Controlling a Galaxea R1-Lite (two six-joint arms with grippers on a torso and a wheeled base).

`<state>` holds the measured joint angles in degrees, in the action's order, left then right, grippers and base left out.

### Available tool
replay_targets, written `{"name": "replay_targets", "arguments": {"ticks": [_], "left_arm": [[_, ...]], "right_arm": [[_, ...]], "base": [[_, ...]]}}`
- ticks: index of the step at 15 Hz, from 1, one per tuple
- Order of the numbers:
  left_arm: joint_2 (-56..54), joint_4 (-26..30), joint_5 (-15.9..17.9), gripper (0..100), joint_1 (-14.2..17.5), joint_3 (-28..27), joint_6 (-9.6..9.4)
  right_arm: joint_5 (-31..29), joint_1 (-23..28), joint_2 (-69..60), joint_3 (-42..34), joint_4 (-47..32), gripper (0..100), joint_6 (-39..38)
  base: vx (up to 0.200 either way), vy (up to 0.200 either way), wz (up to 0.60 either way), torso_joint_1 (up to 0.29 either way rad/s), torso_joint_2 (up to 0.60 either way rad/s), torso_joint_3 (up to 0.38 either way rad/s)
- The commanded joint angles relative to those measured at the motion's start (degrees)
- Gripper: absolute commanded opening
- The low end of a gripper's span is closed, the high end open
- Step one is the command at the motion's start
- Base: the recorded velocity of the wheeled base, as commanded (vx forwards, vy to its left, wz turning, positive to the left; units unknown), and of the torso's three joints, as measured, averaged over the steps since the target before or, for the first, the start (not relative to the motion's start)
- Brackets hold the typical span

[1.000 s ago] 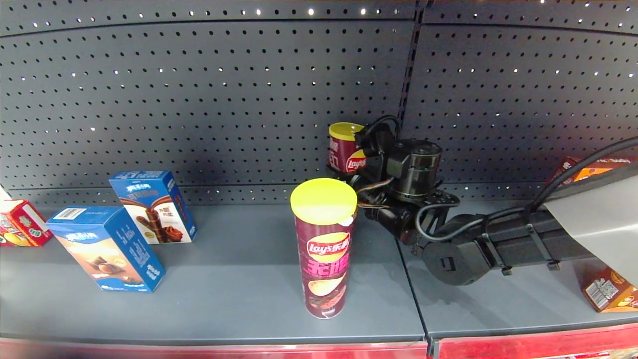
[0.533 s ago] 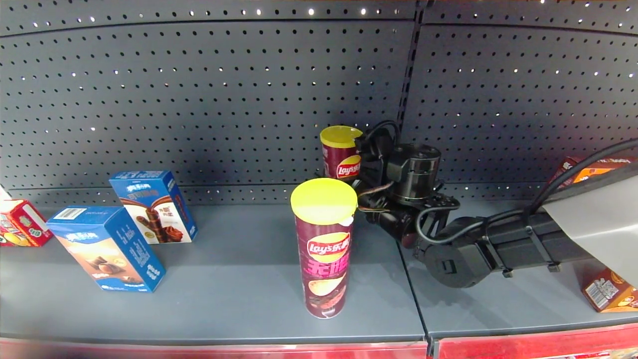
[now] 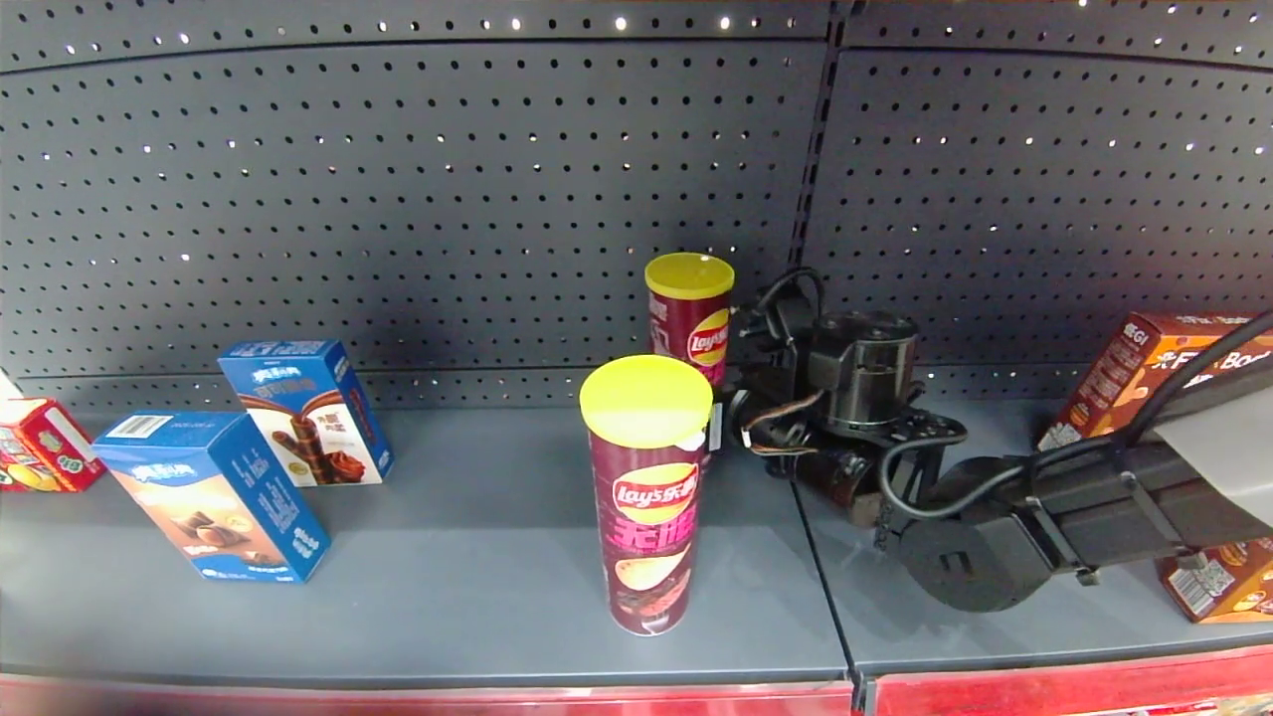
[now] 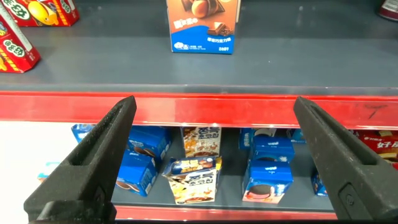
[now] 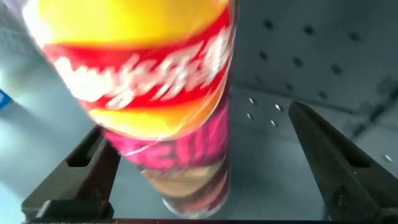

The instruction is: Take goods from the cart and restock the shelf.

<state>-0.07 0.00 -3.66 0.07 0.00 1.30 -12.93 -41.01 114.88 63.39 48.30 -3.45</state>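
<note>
Two maroon chip cans with yellow lids stand upright on the grey shelf (image 3: pixel 448 557). One can (image 3: pixel 648 497) is near the front edge, the other can (image 3: pixel 689 313) is behind it by the pegboard. My right gripper (image 3: pixel 741 403) sits just right of the back can, low on the shelf. In the right wrist view the back can (image 5: pixel 155 106) stands close between the fingers of the right gripper (image 5: pixel 202 180), which is open, with a clear gap on one side. My left gripper (image 4: pixel 211 162) is open and holds nothing, in front of the shelf's red edge (image 4: pixel 199 106).
Two blue biscuit boxes (image 3: pixel 214 497) (image 3: pixel 308 413) and a red box (image 3: pixel 45 443) stand on the shelf's left part. Orange boxes (image 3: pixel 1144 368) (image 3: pixel 1218 582) are at the right, beside my right arm. A lower shelf holds several blue boxes (image 4: pixel 267 180).
The back can went from tilted in my right gripper to standing upright on the shelf. The right gripper has let go and the arm has drawn back to the right.
</note>
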Motion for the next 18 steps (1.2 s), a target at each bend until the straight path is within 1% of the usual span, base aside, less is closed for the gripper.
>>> {"name": "replay_targets", "arguments": {"ticks": [1, 3, 5, 9, 11, 12, 13, 15, 16, 18], "left_arm": [[0.07, 0.00, -0.03, 100, 0.01, 0.00, 0.01], [0.07, 0.00, -0.03, 100, 0.01, 0.00, 0.01], [0.07, 0.00, -0.03, 100, 0.01, 0.00, 0.01], [0.07, 0.00, -0.03, 100, 0.01, 0.00, 0.01], [0.07, 0.00, -0.03, 100, 0.01, 0.00, 0.01], [0.07, 0.00, -0.03, 100, 0.01, 0.00, 0.01], [0.07, 0.00, -0.03, 100, 0.01, 0.00, 0.01], [0.07, 0.00, -0.03, 100, 0.01, 0.00, 0.01], [0.07, 0.00, -0.03, 100, 0.01, 0.00, 0.01], [0.07, 0.00, -0.03, 100, 0.01, 0.00, 0.01]], "right_arm": [[0.10, 0.58, -4.14, -4.50, -0.22, 100, 0.02], [0.19, 0.93, -6.34, -7.84, -0.22, 100, 0.02], [1.07, 1.46, -7.48, -9.16, -0.22, 100, -0.07], [1.33, 0.32, -10.56, -12.15, -0.49, 100, -0.59], [1.68, 0.05, -14.86, -15.93, -3.56, 100, -0.59], [1.68, -0.04, -15.22, -16.19, -3.83, 100, -0.59], [1.95, 0.40, -18.12, -19.01, -6.29, 100, -0.42], [0.89, 3.92, -17.15, -19.01, -6.20, 100, -0.51], [-0.86, 5.59, -15.48, -17.95, -5.85, 100, -0.68], [-5.79, 7.43, -11.26, -13.47, -5.32, 100, -1.82]], "base": [[0.000, 0.000, 0.00, 0.000, 0.00, 0.000], [0.000, 0.000, 0.00, 0.000, 0.00, 0.000], [0.000, 0.000, 0.00, 0.000, 0.00, 0.000], [0.000, 0.000, 0.00, 0.000, 0.00, 0.000], [0.000, 0.000, 0.00, 0.000, 0.00, 0.000], [0.000, 0.000, 0.00, 0.000, 0.00, 0.000], [0.000, 0.000, 0.00, 0.000, 0.00, 0.000], [0.000, 0.000, 0.00, 0.000, 0.00, 0.000], [0.000, 0.000, 0.00, 0.000, 0.00, 0.000], [0.000, 0.000, 0.00, 0.000, 0.00, 0.000]]}}
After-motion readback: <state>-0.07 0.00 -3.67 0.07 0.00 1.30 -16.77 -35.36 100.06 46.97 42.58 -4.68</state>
